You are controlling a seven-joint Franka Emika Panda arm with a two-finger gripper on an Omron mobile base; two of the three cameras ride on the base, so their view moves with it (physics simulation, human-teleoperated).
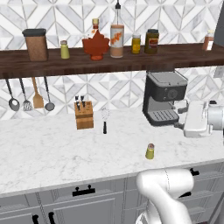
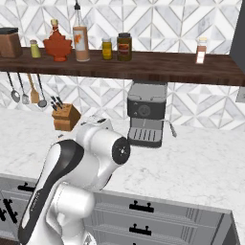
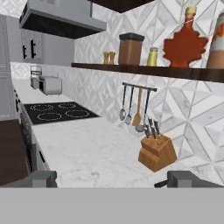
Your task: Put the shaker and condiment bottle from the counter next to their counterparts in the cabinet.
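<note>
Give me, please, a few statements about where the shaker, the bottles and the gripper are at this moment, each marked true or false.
1. A shaker stands on the counter. True.
2. The condiment bottle lies on the counter. False: it stands upright on the cabinet, beside the maple-leaf bottle.
3. The gripper holds the shaker. False: its jaws are open and empty.
4. A second shaker stands on the cabinet, near the brown canister. True.
</note>
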